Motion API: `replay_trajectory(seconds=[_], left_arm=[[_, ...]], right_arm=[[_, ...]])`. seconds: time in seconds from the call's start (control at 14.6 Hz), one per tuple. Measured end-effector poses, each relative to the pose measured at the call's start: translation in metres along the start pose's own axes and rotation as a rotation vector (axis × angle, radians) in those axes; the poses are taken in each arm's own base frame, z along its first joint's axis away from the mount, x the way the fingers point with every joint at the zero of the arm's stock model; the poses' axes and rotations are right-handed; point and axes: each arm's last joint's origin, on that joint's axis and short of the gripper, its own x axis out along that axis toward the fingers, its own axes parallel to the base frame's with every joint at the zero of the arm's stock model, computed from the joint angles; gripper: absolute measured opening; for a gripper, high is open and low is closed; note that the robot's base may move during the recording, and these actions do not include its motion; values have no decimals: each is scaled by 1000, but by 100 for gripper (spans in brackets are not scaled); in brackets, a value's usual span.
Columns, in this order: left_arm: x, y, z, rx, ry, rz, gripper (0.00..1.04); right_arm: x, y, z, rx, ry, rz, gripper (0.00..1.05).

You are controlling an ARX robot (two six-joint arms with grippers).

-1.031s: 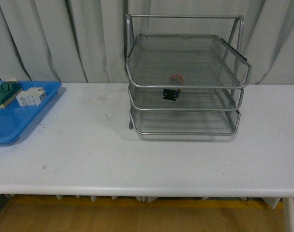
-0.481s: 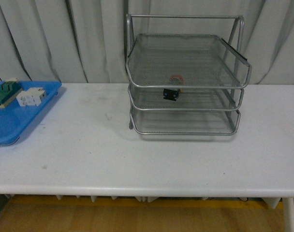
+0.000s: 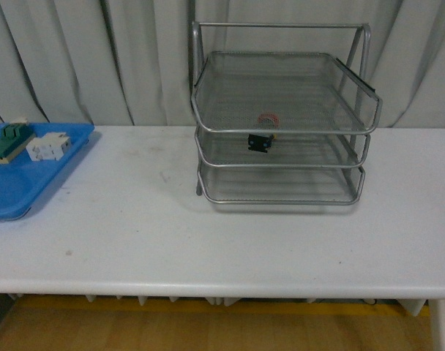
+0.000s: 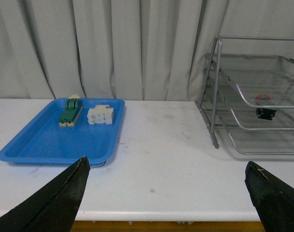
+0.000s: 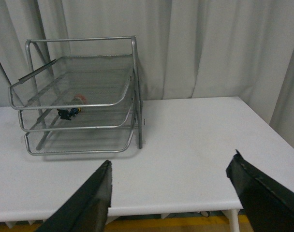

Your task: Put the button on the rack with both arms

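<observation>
A silver wire-mesh rack [image 3: 281, 117] stands at upper centre on a white table [image 3: 222, 234] with the button [image 3: 261, 139] lying on its middle tier, while a blue tray [image 3: 17, 186] at the left edge holds a green block [image 3: 4, 141] and a white component [image 3: 47, 147].

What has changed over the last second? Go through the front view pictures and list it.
Nothing visibly changed. The button lies in the rack as before, the blue tray with its two parts sits at the table's left end, and no gripper appears in the front view.
</observation>
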Motion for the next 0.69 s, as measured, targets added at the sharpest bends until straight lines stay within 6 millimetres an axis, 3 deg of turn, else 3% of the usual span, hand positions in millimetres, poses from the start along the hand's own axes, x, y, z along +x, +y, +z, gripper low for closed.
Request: replay_trajectory(seconds=[0.07,0.14,0.69], left_arm=[[0,0,0,0,0,0,98],[0,0,0,0,0,0,98],[0,0,0,0,0,0,98]], right_arm=[[0,0,0,0,0,0,91],[0,0,0,0,0,0,98],[0,0,0,0,0,0,98]])
